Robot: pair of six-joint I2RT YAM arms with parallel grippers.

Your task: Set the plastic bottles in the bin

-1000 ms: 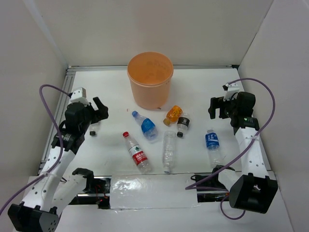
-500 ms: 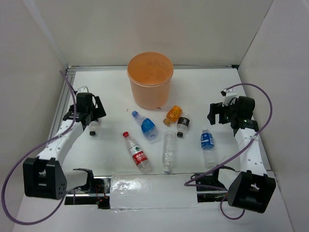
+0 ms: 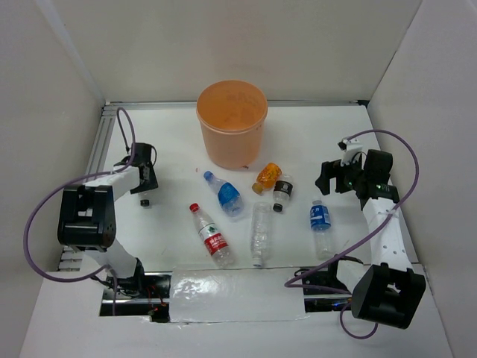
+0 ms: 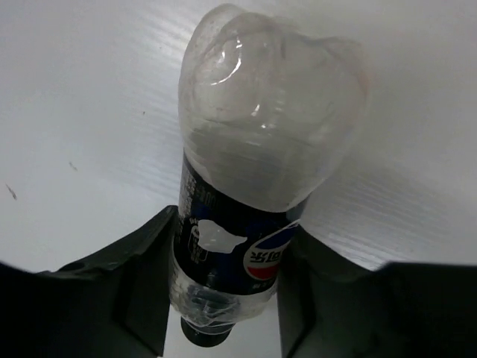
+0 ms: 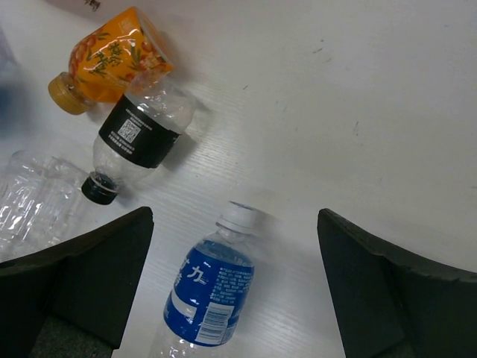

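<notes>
Two arms | left jaws clamp black-label bottle | right jaws wide | blue-label bottle framed between, untouched

Top overhead, facing down; wrists close-up; right wrist, top share blue-label bottle

Left of bin: dark-labelled bottle mostly hidden beneath left gripper from overhead, only cap end showing. Cap wholly visible near left wrist view's lower edge. Right-front of bin: blue-label bottle, base cropped in right wrist view. Bin contents indistinct.
</notes>
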